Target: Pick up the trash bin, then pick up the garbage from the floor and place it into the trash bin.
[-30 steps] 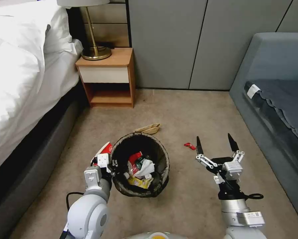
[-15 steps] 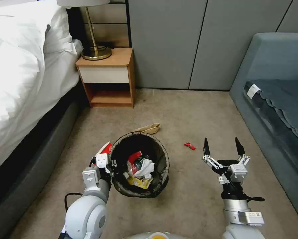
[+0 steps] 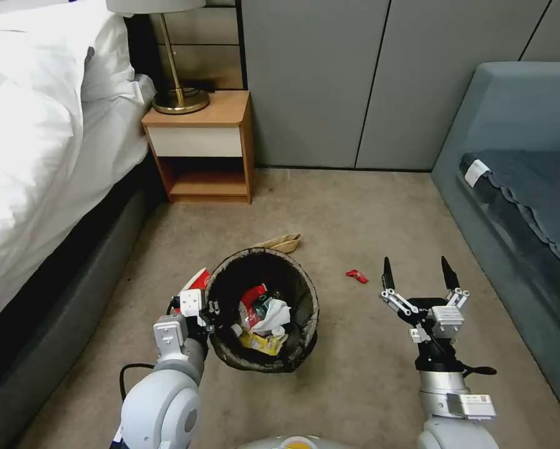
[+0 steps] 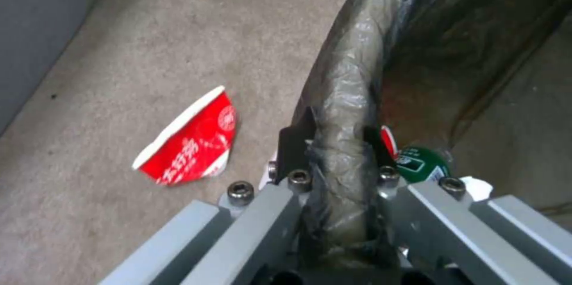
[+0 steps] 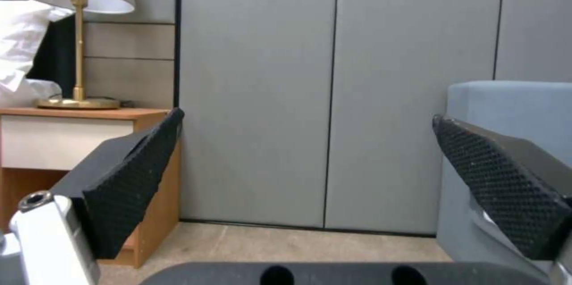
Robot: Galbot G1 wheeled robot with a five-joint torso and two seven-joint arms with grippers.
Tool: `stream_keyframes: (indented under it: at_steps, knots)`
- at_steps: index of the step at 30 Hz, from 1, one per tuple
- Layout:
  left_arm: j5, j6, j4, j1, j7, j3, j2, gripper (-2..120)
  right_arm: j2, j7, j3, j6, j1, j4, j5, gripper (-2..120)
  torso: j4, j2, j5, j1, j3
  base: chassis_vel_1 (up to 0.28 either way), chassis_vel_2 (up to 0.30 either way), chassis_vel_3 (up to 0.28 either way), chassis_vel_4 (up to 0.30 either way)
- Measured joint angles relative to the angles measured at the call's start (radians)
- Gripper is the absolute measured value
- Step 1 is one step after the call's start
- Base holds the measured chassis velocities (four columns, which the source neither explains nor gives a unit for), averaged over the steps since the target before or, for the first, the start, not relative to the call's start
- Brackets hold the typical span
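The trash bin, lined with a dark bag, hangs tilted low over the carpet. My left gripper is shut on its near-left rim; the left wrist view shows the fingers clamping the bag-covered rim. Inside the bin lie white tissue, a yellow wrapper and a green bottle. On the floor, a crushed red-and-white cup lies just left of the bin. A tan paper piece sits behind the bin and a small red wrapper to its right. My right gripper stands open, pointing up, right of the red wrapper.
A bed with white bedding runs along the left. A wooden nightstand with a brass lamp stands at the back left. A grey sofa lines the right side. Grey wall panels close the back.
My right gripper has drawn slightly right and back toward me, still open. The left gripper and the bin have hardly moved.
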Motion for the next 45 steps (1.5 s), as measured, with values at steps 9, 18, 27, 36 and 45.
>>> stream_keyframes:
  at_steps: [9, 18, 27, 36, 45]
  knots:
    - [0.001, -0.001, -0.002, 0.0, 0.001, 0.0, -0.001, 0, -0.002, 0.0, -0.001, -0.008, 0.009, 0.004, 0.001, 100, 0.0001, 0.0, 0.0003, 0.0, 0.0, -0.187, 0.19, 0.194, -0.185]
    - [0.002, -0.001, -0.001, -0.003, 0.001, 0.0, -0.003, 0, -0.002, -0.013, -0.008, 0.001, 0.023, -0.004, -0.003, 100, -0.0001, 0.0, -0.0001, 0.0, 0.0, -0.12, 0.111, 0.113, -0.128]
    - [0.002, -0.001, 0.0, -0.003, 0.001, 0.001, -0.004, 0, -0.023, -0.019, -0.009, 0.012, 0.09, -0.038, -0.026, 100, -0.0001, 0.0, -0.0001, 0.0, 0.0, 0.0, 0.0, 0.0, 0.0]
    - [0.006, -0.001, 0.001, 0.001, 0.001, 0.005, -0.004, 0, -0.131, -0.1, -0.042, -0.214, 0.178, -0.119, 0.027, 100, -0.0001, 0.0, -0.0001, 0.0, 0.0, 0.0, 0.0, 0.0, 0.0]
    - [0.01, -0.001, 0.005, 0.001, 0.001, 0.008, -0.008, 0, -0.246, -0.158, -0.124, -0.538, 0.27, -0.223, 0.137, 100, 0.0001, 0.0, 0.0001, 0.0, 0.0, 0.0, 0.0, 0.0, 0.0]
